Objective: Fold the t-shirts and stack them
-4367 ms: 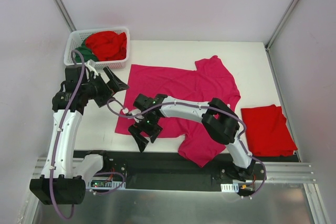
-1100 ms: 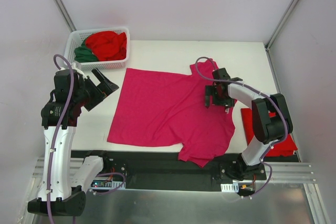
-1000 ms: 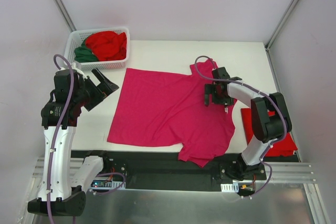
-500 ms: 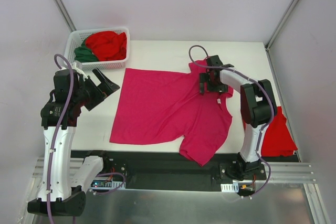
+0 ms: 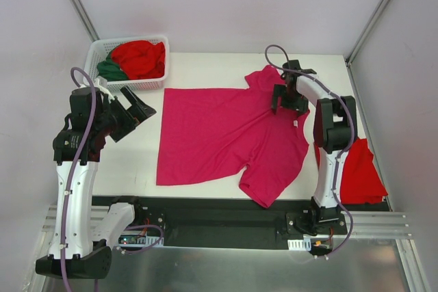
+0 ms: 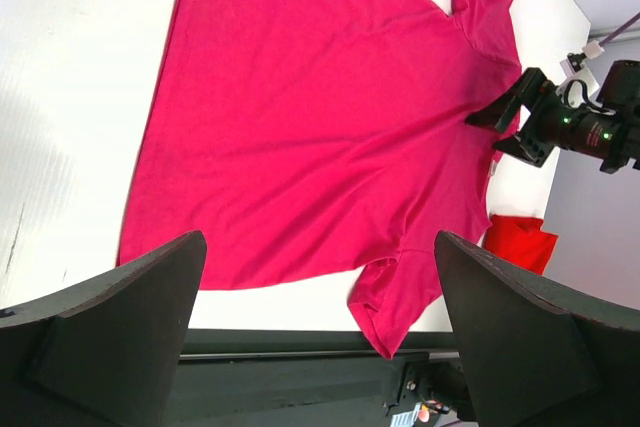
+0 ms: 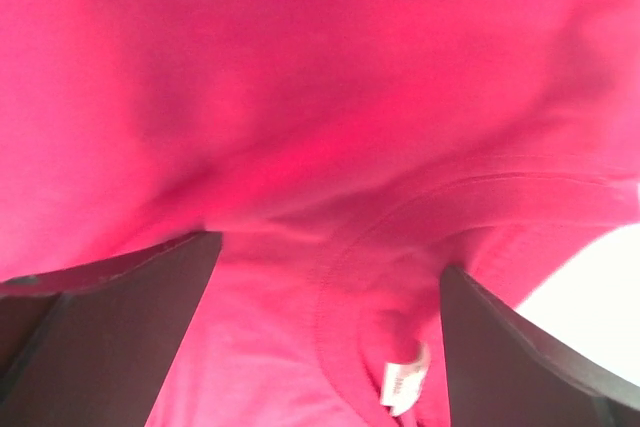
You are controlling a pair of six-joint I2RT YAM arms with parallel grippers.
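Note:
A magenta-pink t-shirt [image 5: 219, 135] lies spread flat in the middle of the table, collar to the right. My right gripper [image 5: 287, 97] stands open, low over the collar, fingertips on or just above the cloth. Its wrist view shows the collar seam and a white label [image 7: 400, 382] between the wide-apart fingers [image 7: 120, 317]. My left gripper [image 5: 133, 111] hangs open above the bare table left of the shirt. In the left wrist view the whole shirt [image 6: 320, 117] lies far below, with nothing between the fingers [image 6: 100, 337]. A folded red t-shirt [image 5: 359, 176] lies at the right edge.
A white lattice basket [image 5: 130, 85] at the far left corner holds a crumpled red shirt [image 5: 140, 58] and a dark green one [image 5: 109, 70]. The black rail [image 5: 205, 213] with both arm bases runs along the near edge. Grey walls close in the left, far and right sides.
My right gripper has moved away and to the right, up to the collar. The pink shirt stayed about where it was and lies flatter. The left arm has barely moved.

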